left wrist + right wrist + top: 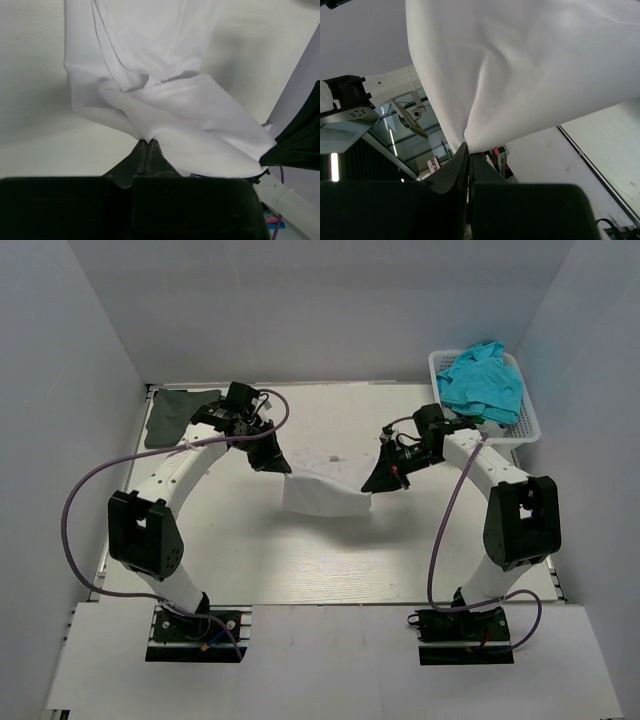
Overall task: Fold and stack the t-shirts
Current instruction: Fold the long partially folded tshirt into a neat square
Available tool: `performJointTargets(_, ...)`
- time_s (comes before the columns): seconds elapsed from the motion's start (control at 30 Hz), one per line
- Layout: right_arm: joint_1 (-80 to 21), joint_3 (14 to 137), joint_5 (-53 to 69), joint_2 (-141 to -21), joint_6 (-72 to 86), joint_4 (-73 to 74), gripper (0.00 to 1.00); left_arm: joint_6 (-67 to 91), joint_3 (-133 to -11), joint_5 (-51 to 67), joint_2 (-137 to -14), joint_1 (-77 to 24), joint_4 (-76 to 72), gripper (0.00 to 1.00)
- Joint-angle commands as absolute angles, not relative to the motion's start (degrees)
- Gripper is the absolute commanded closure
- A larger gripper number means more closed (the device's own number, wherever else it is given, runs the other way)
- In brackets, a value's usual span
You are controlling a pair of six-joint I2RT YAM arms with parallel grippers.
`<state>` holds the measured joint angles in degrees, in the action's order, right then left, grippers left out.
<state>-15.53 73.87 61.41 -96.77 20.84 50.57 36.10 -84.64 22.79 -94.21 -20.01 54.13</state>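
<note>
The soft white cloth t-shirt (325, 495) hangs stretched above the middle of the table (300, 570). The left gripper (274, 462) pinches one upper corner and the right gripper (378, 480) the other, both finger pairs clamped on fabric.

The white shirt (325, 497) in the middle is plain. The green shirt (170, 418) at the far left is a dark olive, also plain. At the far right a white latticed basket (528, 415) holds turquoise cloth (482, 382). The left gripper (272, 462) and right gripper (380, 482) are black. The arms (175, 470) are white with black joints and carry purple cables (66, 520). The table (300, 565) is cream and the walls (330, 310) are pale grey.
</note>
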Motion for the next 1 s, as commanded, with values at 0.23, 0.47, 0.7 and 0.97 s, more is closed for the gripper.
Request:
performJointTargets(0.23,-12.2,79.1,67.2,-106.1,22.5,44.2,1.00,38.8,-97.6,16.4,-106.0,-19.4,48.8,1.00)
performJointTargets(0.47,-10.0,85.3,67.0,-112.3,24.5,41.4,1.00,39.4,-108.4,15.2,-114.5,-19.4,48.2,1.00)
performJointTargets(0.7,-8.4,90.2,64.2,-114.4,23.5,44.4,1.00,38.8,-116.6,15.1,-118.9,-19.4,53.7,1.00)
performJointTargets(0.97,-8.9,70.3,56.8,-98.5,18.8,51.6,1.00,38.3,-89.6,20.7,-96.9,-20.2,60.6,1.00)
